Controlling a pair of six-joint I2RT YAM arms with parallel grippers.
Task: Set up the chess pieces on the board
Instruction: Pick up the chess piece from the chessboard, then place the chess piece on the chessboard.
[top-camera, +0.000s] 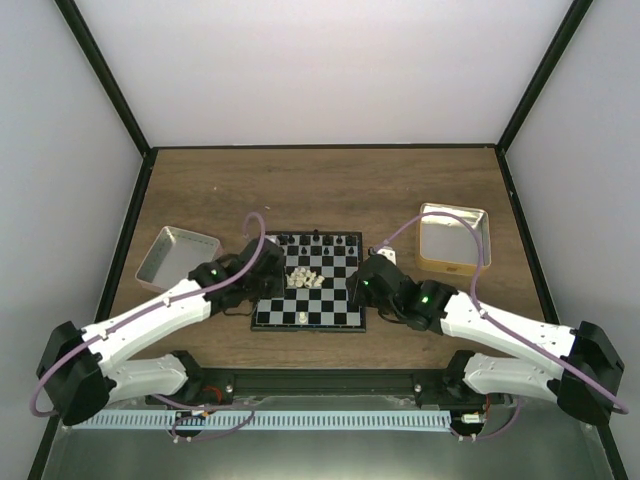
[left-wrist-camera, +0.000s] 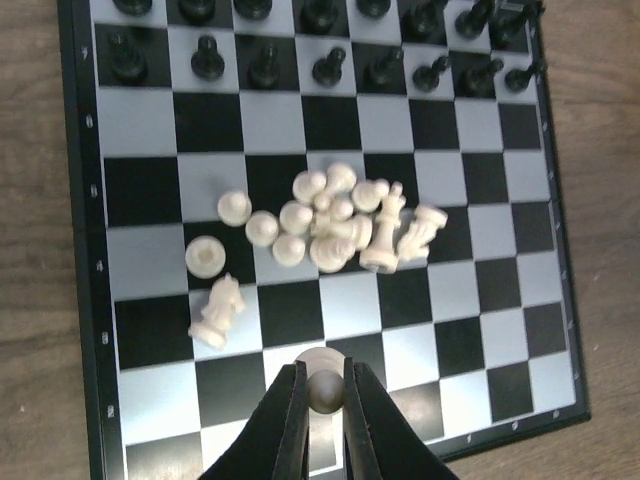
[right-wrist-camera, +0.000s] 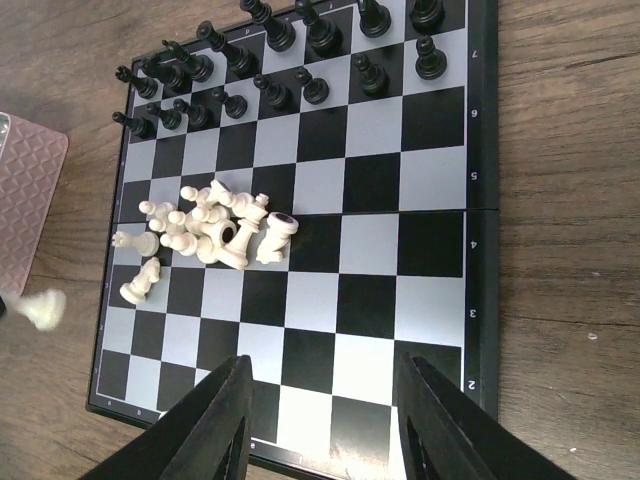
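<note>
Top external view: the board (top-camera: 335, 305) lies between the two wrists. The black pieces (top-camera: 318, 240) stand in rows along its far edge. The cream pieces (top-camera: 305, 280) sit in a loose heap near its middle.

Left wrist view: the left gripper (left-wrist-camera: 322, 392) is clamped on a small round-headed cream pawn (left-wrist-camera: 323, 385), over the board's near rows. The heap lies ahead of the fingertips, many pieces toppled and touching. A cream knight (left-wrist-camera: 218, 312) lies on its side just ahead and to the left, apart from the rest. These figures look hard, smooth and very light, so I judge they will roll or skid at a nudge and could squirt out of a pinch on a rounded head. A grip across the neck or body, taken from above, seems safest. Outlying pieces should be easier to take than those buried in the heap.

Right wrist view: the right gripper (right-wrist-camera: 325, 365) has its fingers spread wide with nothing between them, above the board's near rows. The heap lies ahead and to its left, the black rows beyond that.
</note>
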